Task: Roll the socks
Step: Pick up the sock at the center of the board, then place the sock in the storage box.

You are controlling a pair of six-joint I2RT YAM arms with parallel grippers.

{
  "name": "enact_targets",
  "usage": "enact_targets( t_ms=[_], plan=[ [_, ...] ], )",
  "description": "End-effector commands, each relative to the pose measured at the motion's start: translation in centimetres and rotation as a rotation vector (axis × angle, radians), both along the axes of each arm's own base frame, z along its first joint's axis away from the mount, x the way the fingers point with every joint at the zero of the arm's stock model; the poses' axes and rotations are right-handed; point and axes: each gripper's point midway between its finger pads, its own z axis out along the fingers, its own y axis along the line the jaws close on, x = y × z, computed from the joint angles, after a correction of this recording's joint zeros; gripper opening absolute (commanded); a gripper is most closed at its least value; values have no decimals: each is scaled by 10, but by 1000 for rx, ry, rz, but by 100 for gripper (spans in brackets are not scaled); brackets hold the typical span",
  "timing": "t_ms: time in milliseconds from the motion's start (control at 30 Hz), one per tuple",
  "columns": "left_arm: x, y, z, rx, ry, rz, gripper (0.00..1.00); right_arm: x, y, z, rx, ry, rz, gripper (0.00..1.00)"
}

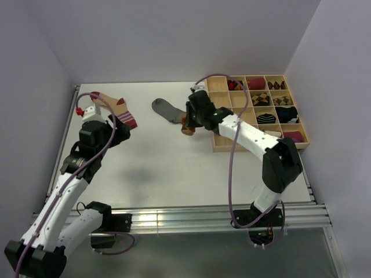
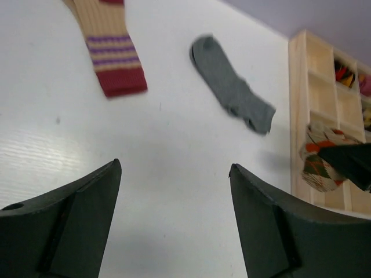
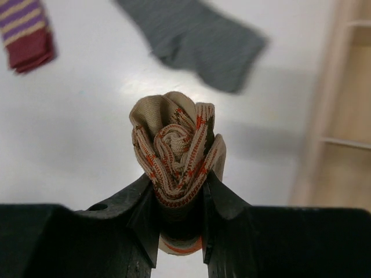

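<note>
A brown argyle sock (image 3: 177,147), rolled into a tight bundle, is clamped between the fingers of my right gripper (image 3: 178,179). The gripper (image 1: 186,124) holds the roll (image 1: 187,130) just left of the wooden tray, above the table. The plain grey sock (image 1: 167,110) lies flat on the table beyond it, also visible from the left wrist (image 2: 232,92). The beige sock with the dark-red striped cuff (image 1: 119,110) lies at the back left. My left gripper (image 2: 174,165) hovers near that sock's cuff (image 2: 113,63), open, with nothing between its fingers.
A wooden compartment tray (image 1: 217,145) stands at the right, with several rolled sock bundles in its far cells (image 1: 266,99); its near-left cells show bare wood. Its edge (image 2: 298,116) is close to the held roll. White walls enclose the table.
</note>
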Motion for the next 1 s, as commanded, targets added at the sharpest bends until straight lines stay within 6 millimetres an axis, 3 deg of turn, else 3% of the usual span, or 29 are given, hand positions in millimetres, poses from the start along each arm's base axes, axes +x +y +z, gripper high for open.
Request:
enact_targets(
  t_ms=[0,33,100,133,200,233,333,367,400,467,500,567,633,700,733,833,900,967],
  plan=[
    [-17,44,34,129,-62,153,81,23,-68,35,-128,-93,-98,0],
    [-24,56,50,139,-115,202,87,34,-91,40,-145,-99,-140,0],
    [-32,68,65,154,-166,251,92,46,-121,50,-187,-109,-188,0],
    [-41,78,76,174,-208,281,95,55,-145,55,-205,-117,-238,0],
    [-49,87,89,177,-264,314,99,65,-167,65,-236,-144,-262,0],
    [-57,94,96,183,-304,335,99,73,-189,67,-242,-147,-303,0],
    [-66,97,102,177,-381,336,99,90,-208,73,-193,-163,-319,0],
    [-67,96,101,172,-397,331,99,100,-224,81,-173,-186,-348,0],
    [-67,96,100,167,-416,330,99,106,-229,75,-173,-179,-348,0],
    [-67,96,95,156,-446,336,100,118,-247,82,-183,-198,-371,0],
    [-66,98,94,156,-454,346,99,126,-253,70,-197,-170,-381,0],
    [-65,101,97,147,-494,374,100,141,-270,68,-183,-134,-441,0],
    [-63,103,97,136,-516,394,99,153,-279,77,-144,-133,-504,0],
    [-62,106,104,115,-559,422,99,161,-283,63,-100,-95,-553,0],
    [-62,106,102,119,-564,419,99,166,-285,65,-83,-101,-573,0],
    [-60,107,96,140,-567,426,98,173,-281,39,-11,-18,-648,0],
    [-58,109,88,145,-554,435,98,176,-301,20,30,35,-703,0],
    [-57,108,87,148,-554,428,97,178,-304,9,63,55,-739,0]
  ],
)
